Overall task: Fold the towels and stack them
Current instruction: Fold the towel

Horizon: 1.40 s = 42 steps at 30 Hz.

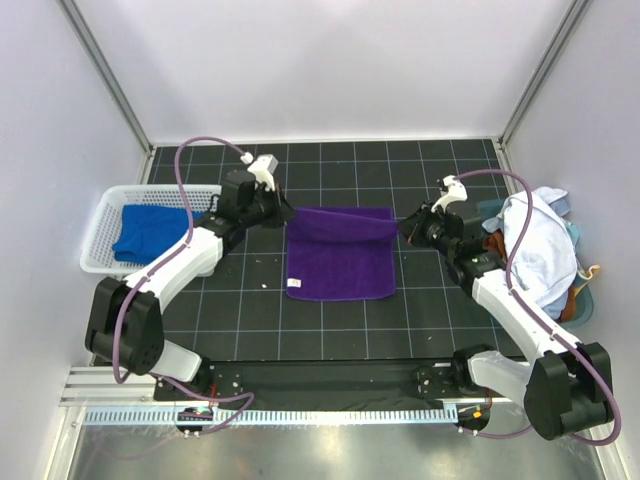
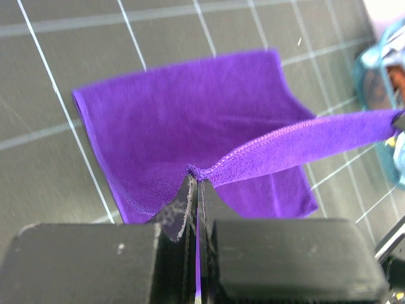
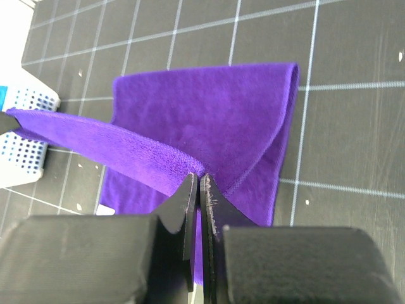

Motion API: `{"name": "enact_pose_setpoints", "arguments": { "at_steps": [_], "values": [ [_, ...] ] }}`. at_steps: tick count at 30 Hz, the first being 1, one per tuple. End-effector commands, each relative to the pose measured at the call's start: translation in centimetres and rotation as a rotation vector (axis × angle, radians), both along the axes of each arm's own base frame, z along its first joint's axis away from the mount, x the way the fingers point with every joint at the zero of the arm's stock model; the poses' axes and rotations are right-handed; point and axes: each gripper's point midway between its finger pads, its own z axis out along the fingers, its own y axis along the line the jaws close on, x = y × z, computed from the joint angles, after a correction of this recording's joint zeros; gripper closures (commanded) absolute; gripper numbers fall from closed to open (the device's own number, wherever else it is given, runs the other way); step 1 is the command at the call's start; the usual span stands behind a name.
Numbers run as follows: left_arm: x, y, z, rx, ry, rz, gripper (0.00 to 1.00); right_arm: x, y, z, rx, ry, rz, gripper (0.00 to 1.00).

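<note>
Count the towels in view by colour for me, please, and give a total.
Purple towel: 1
Blue towel, in the basket: 1
White towel, bunched at the right: 1
Total: 3

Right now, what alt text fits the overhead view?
The left gripper and right gripper pinch the purple towel by its far corners on a black table. A blue towel lies in a basket at left.

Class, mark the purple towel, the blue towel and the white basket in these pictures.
purple towel (image 1: 340, 268): top external view, flat middle of the cloth.
blue towel (image 1: 150, 230): top external view, middle of the bundle in the basket.
white basket (image 1: 97, 238): top external view, its left wall.
</note>
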Motion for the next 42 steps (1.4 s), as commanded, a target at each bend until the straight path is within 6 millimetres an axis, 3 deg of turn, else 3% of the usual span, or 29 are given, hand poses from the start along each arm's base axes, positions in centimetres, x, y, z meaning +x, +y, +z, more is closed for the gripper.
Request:
{"name": "enact_pose_setpoints", "arguments": {
  "at_steps": [1,10,15,19,25,30,36,38,42],
  "values": [
    [-1.1,-0.3,-0.2,-0.001,-0.019,-0.010,1.00,-0.2,0.0,0.4,0.009,-0.024,-0.016,0.99],
    [-3.4,-0.1,-5.3,0.040,0.073,-0.023,1.00,-2.0,0.4,-4.4,0.003,0.062,0.003,0.99],
    [-3.8,0.0,-6.5,0.053,0.081,-0.022,1.00,-3.1,0.6,-6.8,-0.010,0.107,0.009,0.99],
    [-3.9,0.2,-6.0,0.044,0.076,-0.015,1.00,-3.4,0.5,-6.9,-0.019,0.111,0.005,0.99],
    [-4.2,-0.1,-4.8,0.024,0.061,-0.020,1.00,-3.2,0.5,-5.5,-0.026,0.087,0.007,0.98],
    [-5.5,-0.1,-7.2,0.056,0.108,-0.027,0.99,-3.7,0.4,-6.4,-0.018,0.107,-0.001,0.94],
    [-6.9,-0.2,-8.7,0.070,0.141,-0.043,0.92,-4.9,0.5,-8.1,0.006,0.134,0.003,0.83],
    [-7.5,-0.1,-9.3,0.076,0.153,-0.041,0.78,-5.3,0.9,-8.3,0.033,0.136,0.015,0.75],
    [-8.3,-0.1,-9.4,0.075,0.183,-0.049,0.69,-5.9,0.6,-8.1,0.031,0.138,-0.004,0.54]
  ]
}}
